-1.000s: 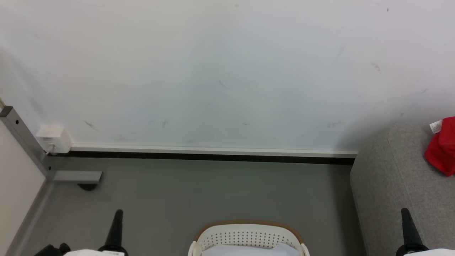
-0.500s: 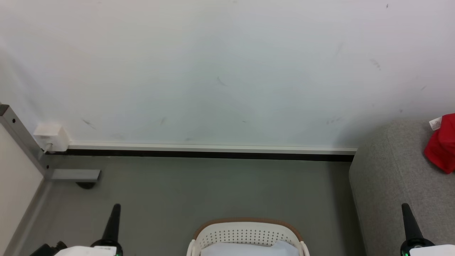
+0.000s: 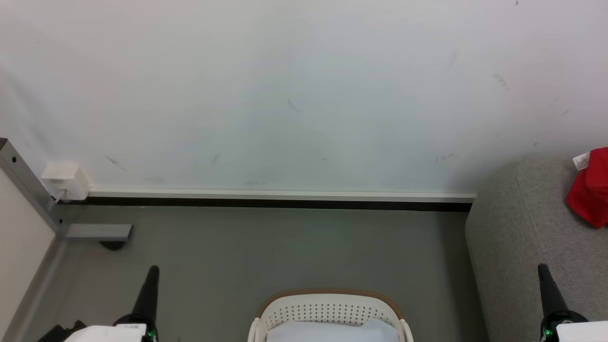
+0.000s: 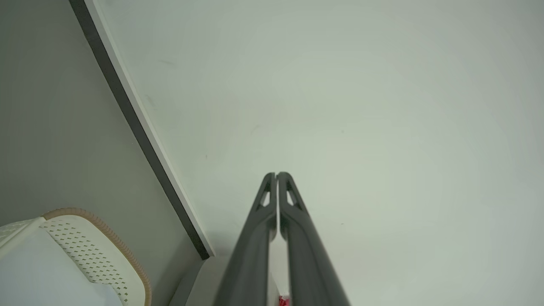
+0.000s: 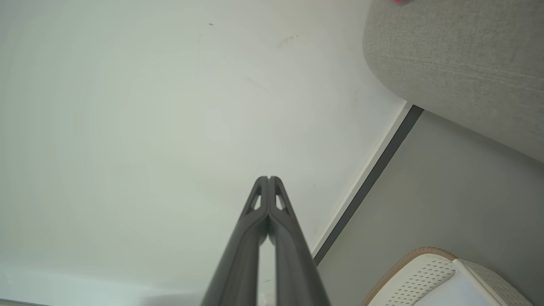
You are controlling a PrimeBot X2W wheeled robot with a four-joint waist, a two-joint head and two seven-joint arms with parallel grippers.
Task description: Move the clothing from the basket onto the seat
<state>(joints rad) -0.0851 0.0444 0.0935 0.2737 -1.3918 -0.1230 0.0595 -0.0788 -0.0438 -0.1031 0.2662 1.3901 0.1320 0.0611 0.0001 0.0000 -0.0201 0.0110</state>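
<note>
Bright red fabric garment (image 3: 591, 192) lay on the grey woven seat (image 3: 517, 247).
Seemingly bunched, white label (image 3: 581, 160) showing; left gripper (image 4: 276, 174) and right gripper (image 5: 268, 177) stood shut.

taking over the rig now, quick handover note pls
Left gripper: shut, empty, low on the left.
Right gripper: shut, empty, by the seat.
Red garment: lying on the seat, cut off by the head view's right edge.
Basket: on the floor between the grippers, white cloth inside.
Done: garment is on the seat.
Left: likely nothing; the basket's near part is out of view, so check it.
</note>
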